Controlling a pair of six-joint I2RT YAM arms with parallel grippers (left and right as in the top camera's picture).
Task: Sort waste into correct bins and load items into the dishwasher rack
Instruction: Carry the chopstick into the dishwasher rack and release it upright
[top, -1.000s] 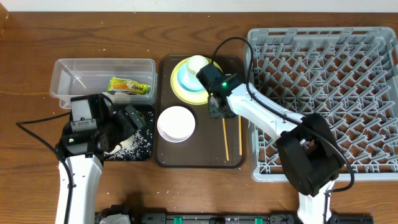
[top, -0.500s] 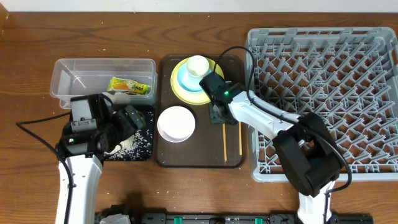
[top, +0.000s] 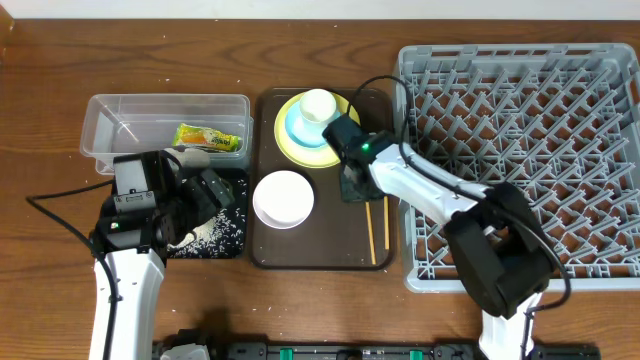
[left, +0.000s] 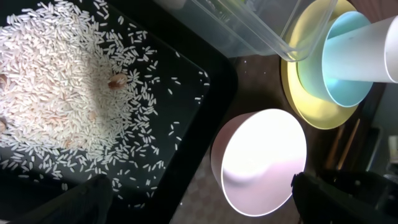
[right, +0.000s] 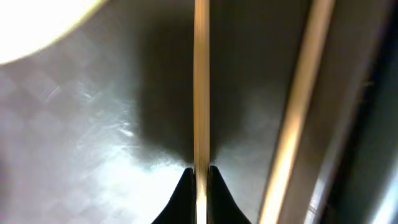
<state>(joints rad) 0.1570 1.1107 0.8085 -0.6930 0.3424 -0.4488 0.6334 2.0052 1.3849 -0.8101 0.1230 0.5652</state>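
— So, what do we see of the right claw (right: 200, 180)?
— We see it clenched on one chopstick (right: 201, 81), over the brown tray (top: 262, 245), at 3 o'clock from the white bowl (top: 283, 198).
— And the left claw (top: 205, 195)?
— Spread wide above the rice (left: 56, 81) in the black tray (left: 214, 106).

The surface (top: 200, 50) is grained brown wood; the dishwasher rack (top: 510, 49) looks like matt grey plastic. The tub (top: 95, 130) is clear glossy plastic, the black tray (left: 205, 74) smooth and shiny. The chopsticks (right: 201, 81) are pale smooth wood, the serving tray (right: 81, 124) dark, faintly chequered, with a soft sheen.
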